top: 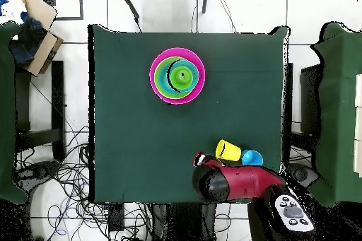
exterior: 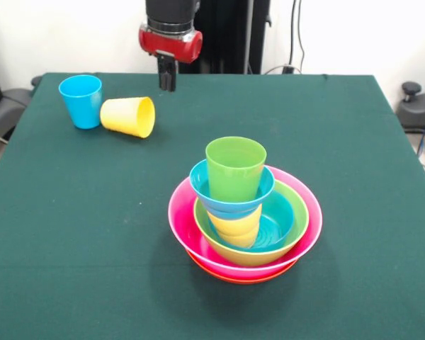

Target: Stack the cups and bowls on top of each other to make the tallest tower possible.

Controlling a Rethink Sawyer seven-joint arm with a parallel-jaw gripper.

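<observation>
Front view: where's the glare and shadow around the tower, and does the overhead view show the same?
Front view: soft highlights on the rims of the green cup and pink bowl; a faint shadow on the table to the tower's left. Overhead view: flat light, no distinct shadow around the tower.

No readable text, label, brand, number or sign appears in either view.

Lab: floor cables (top: 63,174), robot pedestal (exterior: 227,35)
</observation>
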